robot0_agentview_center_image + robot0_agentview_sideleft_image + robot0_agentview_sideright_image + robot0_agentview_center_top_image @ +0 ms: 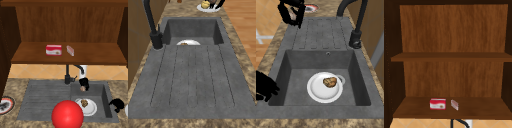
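My left hand (83, 82) hangs in the air over the sink, its fingers curled round a small tan piece of food (82, 88). In the right side view this hand (284, 14) shows at the top left with the tan piece (293, 15) between its fingers. My right hand (116, 103) hovers with relaxed fingers at the basin's right front corner, and appears low at the left of the right side view (263, 86). In the basin lies a white plate (92, 110) (318, 93) with a brown lump of food (84, 103) (329, 82) on it.
A red ball (67, 115) covers the sink's front edge. The black faucet (67, 75) (357, 32) stands behind the basin. The shelf holds a red-and-white box (53, 50) and a small pinkish box (70, 50). One plate (5, 105) sits on the left counter, another (208, 8) with a yellow item (205, 4) on the right.
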Controlling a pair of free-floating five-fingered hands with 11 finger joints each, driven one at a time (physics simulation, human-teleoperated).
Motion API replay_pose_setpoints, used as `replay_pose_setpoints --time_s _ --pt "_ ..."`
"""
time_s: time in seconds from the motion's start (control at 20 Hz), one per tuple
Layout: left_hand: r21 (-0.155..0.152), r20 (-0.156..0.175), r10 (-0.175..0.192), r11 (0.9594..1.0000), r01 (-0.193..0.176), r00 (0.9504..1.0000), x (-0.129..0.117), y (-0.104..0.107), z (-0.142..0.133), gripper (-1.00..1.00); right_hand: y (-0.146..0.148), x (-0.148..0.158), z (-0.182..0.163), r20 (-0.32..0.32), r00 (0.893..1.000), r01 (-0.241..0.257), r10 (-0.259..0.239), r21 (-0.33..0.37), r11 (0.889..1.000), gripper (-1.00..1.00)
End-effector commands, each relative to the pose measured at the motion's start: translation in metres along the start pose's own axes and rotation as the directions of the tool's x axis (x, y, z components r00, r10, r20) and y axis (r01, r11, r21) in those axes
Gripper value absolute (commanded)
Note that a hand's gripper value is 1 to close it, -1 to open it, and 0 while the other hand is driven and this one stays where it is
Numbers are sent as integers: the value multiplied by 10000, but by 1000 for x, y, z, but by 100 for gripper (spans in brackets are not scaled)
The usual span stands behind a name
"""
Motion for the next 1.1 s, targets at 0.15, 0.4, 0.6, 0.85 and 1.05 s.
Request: replay_pose_setpoints --time_s 0.15,0.4,0.6,0.85,1.05 --pt "418 68 -137 9990 134 9999 -46 -42 -7 100 0 0 0 0 10000 0 0 0 10000 0" --pt "572 147 -291 9980 283 9995 -79 -71 -8 100 0 0 0 0 10000 0 0 0 10000 0" --pt "629 134 -416 9972 407 9990 -102 -94 -11 100 0 0 0 0 10000 0 0 0 10000 0" --pt "570 45 -518 9970 514 9986 -120 -132 -16 100 0 0 0 0 10000 0 0 0 10000 0" --pt "510 77 -594 9970 590 9982 -128 -164 -18 100 0 0 0 0 10000 0 0 0 10000 0"
